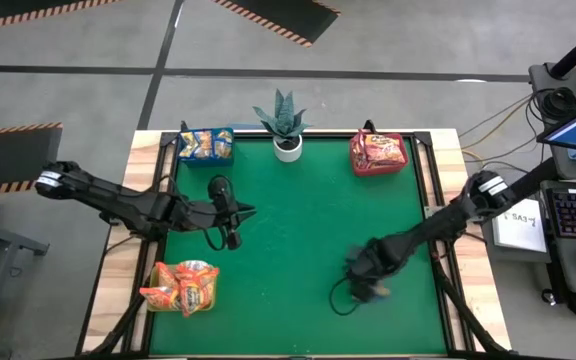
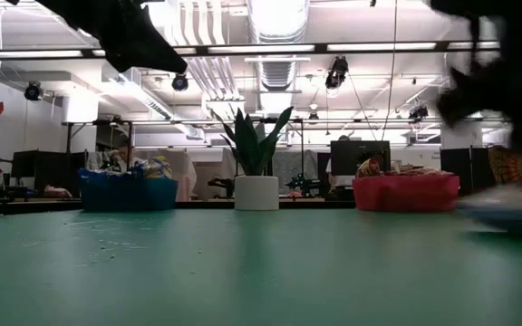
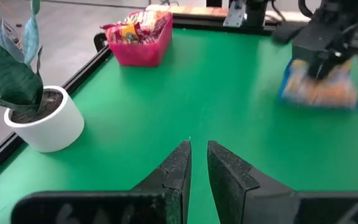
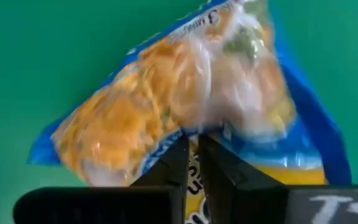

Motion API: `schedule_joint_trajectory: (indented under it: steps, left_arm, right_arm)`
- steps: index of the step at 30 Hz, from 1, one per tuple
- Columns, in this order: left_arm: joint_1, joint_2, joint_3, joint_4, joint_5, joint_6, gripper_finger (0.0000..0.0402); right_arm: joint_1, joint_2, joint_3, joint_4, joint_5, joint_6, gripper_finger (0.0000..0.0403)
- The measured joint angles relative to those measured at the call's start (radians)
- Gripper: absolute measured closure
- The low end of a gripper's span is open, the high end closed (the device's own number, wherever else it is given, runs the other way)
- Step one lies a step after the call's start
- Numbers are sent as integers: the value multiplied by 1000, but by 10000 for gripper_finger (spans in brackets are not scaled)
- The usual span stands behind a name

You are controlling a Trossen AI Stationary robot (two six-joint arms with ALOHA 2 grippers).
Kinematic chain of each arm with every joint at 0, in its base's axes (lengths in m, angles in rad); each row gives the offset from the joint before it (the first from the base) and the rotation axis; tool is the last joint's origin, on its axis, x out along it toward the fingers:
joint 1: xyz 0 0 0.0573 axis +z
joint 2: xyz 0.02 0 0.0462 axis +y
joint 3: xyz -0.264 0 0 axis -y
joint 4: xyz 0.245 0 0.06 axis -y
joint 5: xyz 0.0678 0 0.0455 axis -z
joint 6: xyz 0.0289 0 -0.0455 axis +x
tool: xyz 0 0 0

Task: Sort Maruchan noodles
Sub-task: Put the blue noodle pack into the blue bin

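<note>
Pinching blue-edged noodle packet [image 4: 185,106] well off the plant pot [image 1: 287,148], right gripper [image 4: 192,144], packet blurred in high view, left gripper [image 3: 198,152] nearly closed, empty.

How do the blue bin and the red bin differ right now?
The blue bin sits at the far left corner of the mat, the red bin at the far right, with the plant between them. The blue bin holds yellow, blue-edged packets; the red bin holds red ones. Both are small, upright and stand apart from both arms.
</note>
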State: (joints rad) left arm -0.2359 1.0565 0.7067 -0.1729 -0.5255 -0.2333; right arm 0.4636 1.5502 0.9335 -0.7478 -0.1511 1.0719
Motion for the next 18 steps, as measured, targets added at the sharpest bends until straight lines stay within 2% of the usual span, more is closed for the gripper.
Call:
schedule_joint_trajectory:
  steps: [4,6,8,10,18]
  left_arm:
    - [1,4,0,39,-13,9,366]
    - [1,5,0,45,-13,8,366]
    - [1,15,0,59,-14,0,366]
    - [1,20,-5,49,-10,-20,366]
    - [2,156,-10,65,-5,-98,366]
  right_arm:
    - [-24,-28,90,180,469,-277,375]
    - [-22,-48,121,284,586,-462,375]
    - [-28,-58,128,367,593,-613,375]
    - [-43,-58,124,468,571,-692,375]
    - [-110,-20,-28,819,526,-774,375]
